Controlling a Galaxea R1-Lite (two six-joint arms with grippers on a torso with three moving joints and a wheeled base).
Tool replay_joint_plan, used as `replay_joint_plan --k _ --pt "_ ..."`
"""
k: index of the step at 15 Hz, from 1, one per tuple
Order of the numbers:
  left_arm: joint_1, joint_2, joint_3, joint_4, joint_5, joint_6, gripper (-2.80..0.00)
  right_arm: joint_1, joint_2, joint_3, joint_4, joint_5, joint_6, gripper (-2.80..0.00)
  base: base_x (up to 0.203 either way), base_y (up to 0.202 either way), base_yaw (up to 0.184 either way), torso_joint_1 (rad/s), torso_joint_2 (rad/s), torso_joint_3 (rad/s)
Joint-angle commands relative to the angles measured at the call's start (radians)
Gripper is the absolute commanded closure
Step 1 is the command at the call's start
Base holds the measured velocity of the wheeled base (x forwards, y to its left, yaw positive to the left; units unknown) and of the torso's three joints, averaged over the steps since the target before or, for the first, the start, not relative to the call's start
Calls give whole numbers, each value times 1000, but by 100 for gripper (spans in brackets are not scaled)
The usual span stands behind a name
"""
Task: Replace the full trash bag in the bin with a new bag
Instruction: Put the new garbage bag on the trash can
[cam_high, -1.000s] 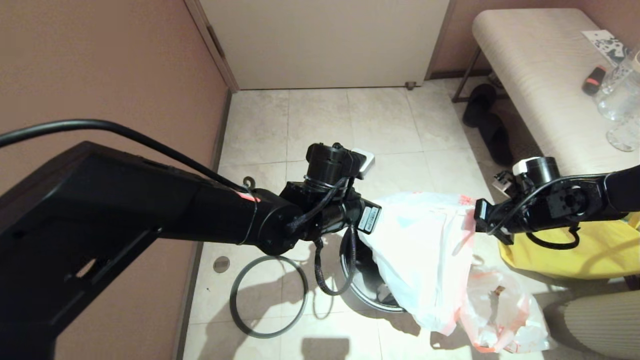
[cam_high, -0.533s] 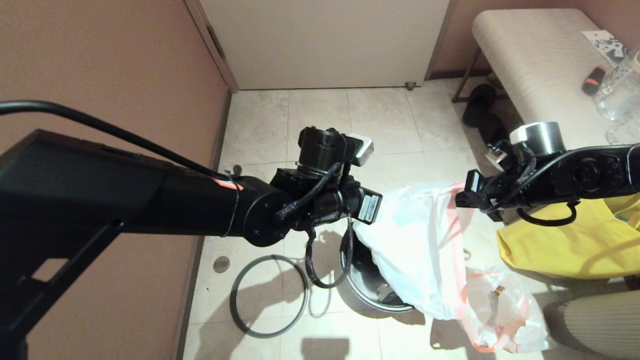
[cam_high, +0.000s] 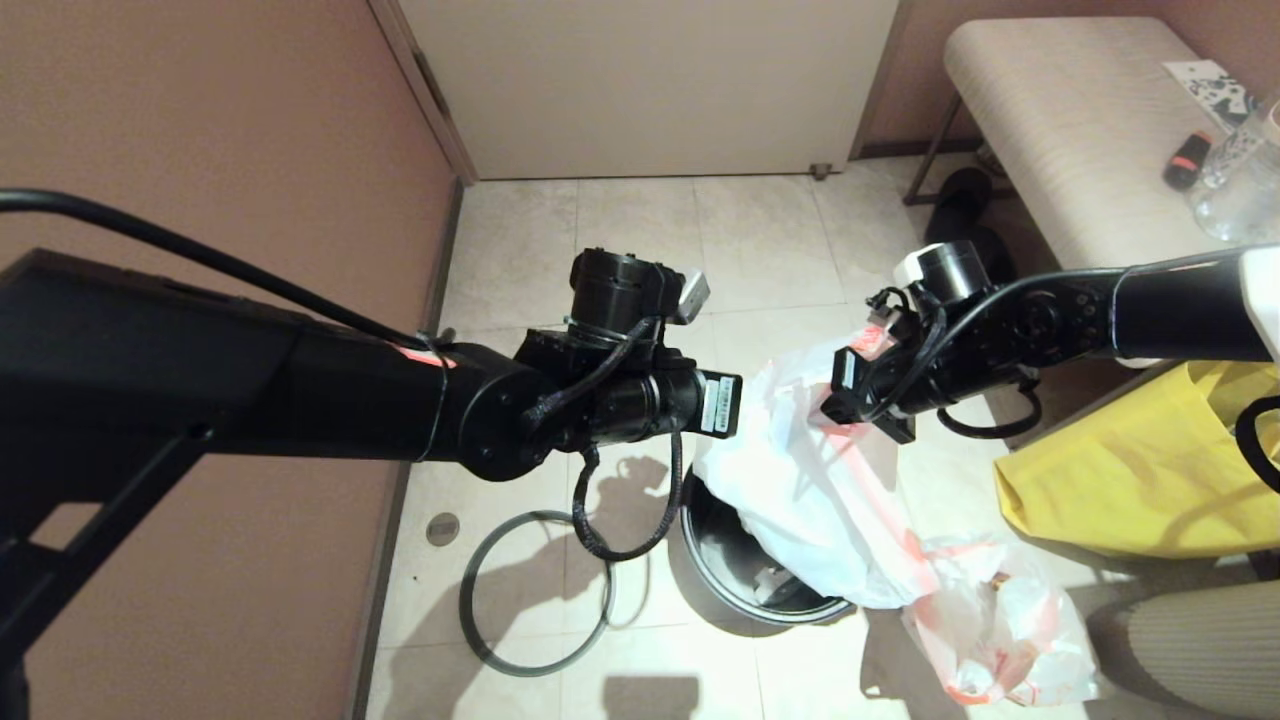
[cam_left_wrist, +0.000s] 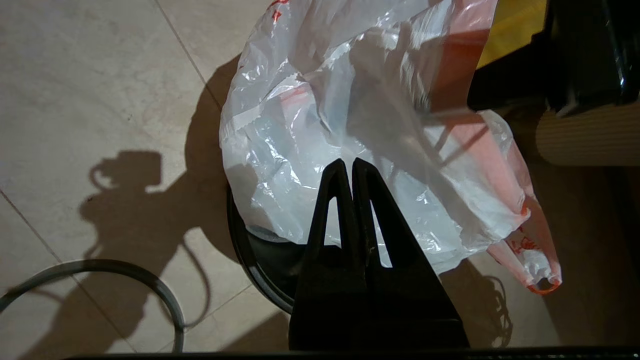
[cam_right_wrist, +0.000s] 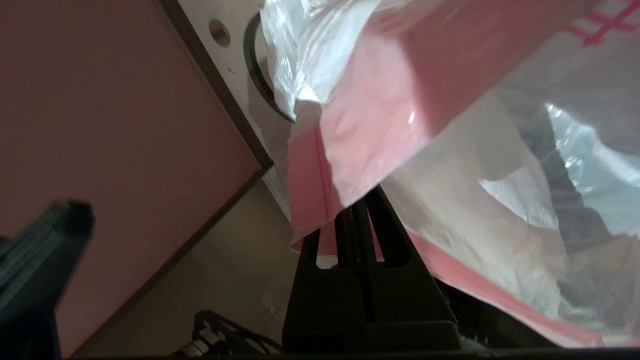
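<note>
Of the two clenched grippers, left gripper (cam_left_wrist: 352, 167) and right gripper (cam_right_wrist: 361, 210), only the right has the new bag (cam_high: 810, 500) hanging pinched, mouth likely being spread above the bin (cam_high: 720, 575) below.

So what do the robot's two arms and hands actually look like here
Both arms are matte black. The left arm is thick, with an orange-red mark, a white label sticker near the wrist, black cables looped and tied round it, and a grey-faced camera block on top. The right arm is slimmer, with a white-capped joint and thin black cables. Each hand, left hand and right hand, ends in two black tapered wedge fingers.
</note>
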Motion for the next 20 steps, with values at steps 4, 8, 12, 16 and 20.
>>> replay_joint_plan --k 4,8,12,16,20 --pt "44 -11 -22 11 -12 -3 0 83 10 -9 116 -2 7 0 0 0 0 0 0 0" --pt "130 -30 -11 13 -27 -44 0 152 -3 -9 160 -3 4 0 0 0 0 0 0 0" --pt "187 -70 65 10 -24 -99 0 230 -19 12 137 -6 11 0 0 0 0 0 0 0" --pt "220 -91 177 -171 -36 -133 0 260 27 78 -93 -70 81 0 0 0 0 0 0 0" --pt "219 -91 187 -176 -56 -134 0 166 -126 95 -86 -141 82 0 0 0 0 0 0 0"
